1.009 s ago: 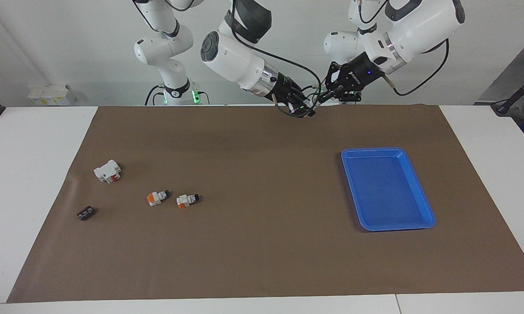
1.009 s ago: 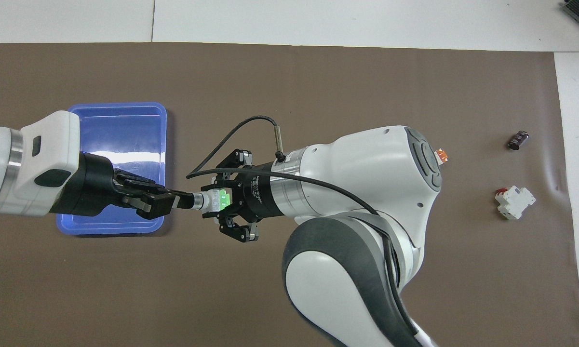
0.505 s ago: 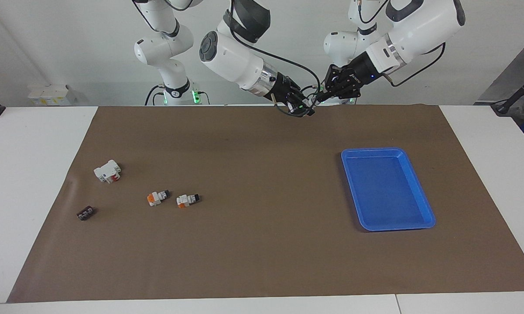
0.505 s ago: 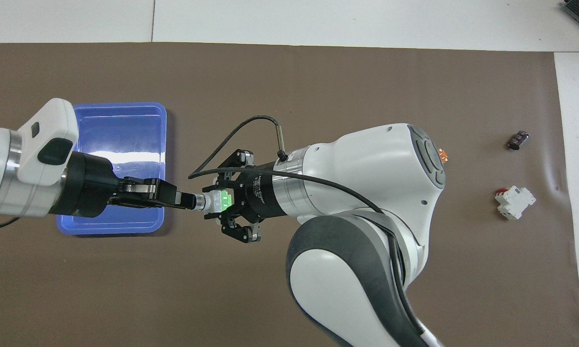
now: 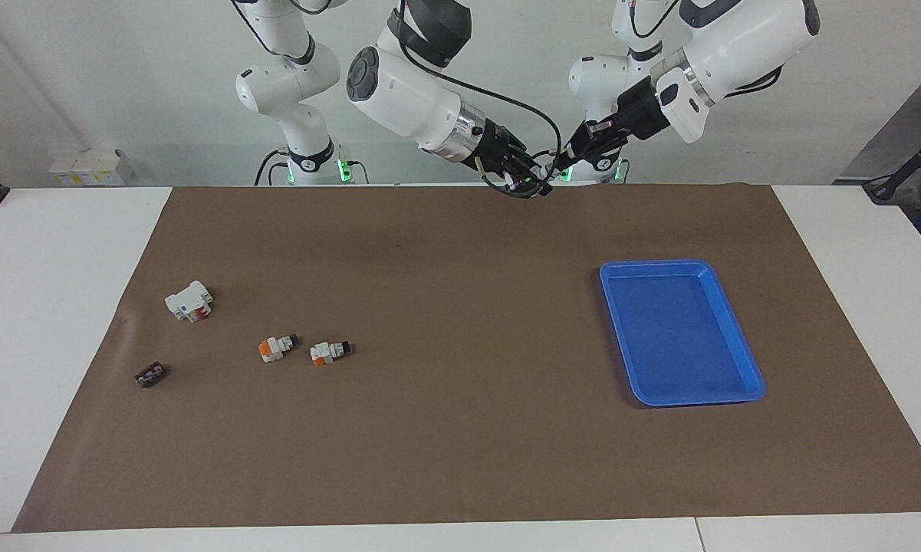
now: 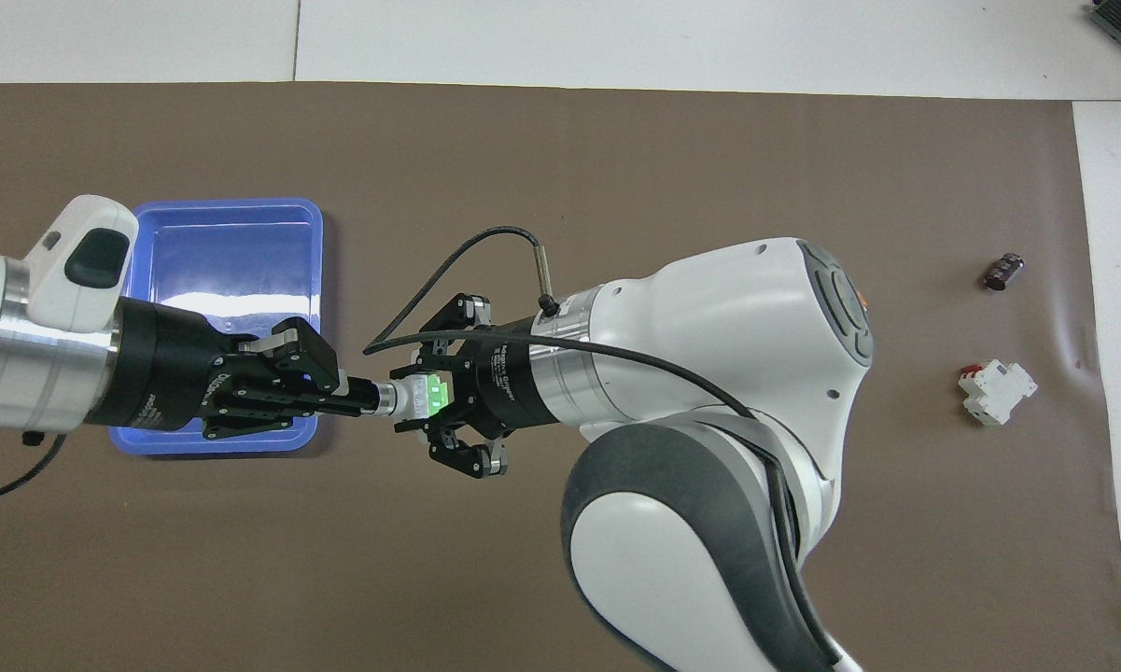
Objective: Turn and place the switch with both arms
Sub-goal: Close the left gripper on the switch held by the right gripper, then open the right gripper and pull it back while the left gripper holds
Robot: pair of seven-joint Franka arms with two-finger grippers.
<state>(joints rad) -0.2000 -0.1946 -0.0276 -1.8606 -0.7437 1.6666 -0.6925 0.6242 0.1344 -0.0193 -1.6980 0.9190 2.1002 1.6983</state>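
While both clamp the switch (image 6: 417,396): left pincer (image 6: 364,396) rolled, right pincer (image 6: 434,396) unmoved.

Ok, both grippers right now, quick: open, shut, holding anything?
Left gripper: shut on the black knob of the switch.
Right gripper: shut on the switch's green end, above the mat.

Plenty of bare brown paper mat (image 5: 445,429) mid-table to move through. Only clutter: shallow blue plastic tray (image 5: 745,368) toward the left arm's end, small white plastic blocks (image 5: 189,300) toward the right arm's.
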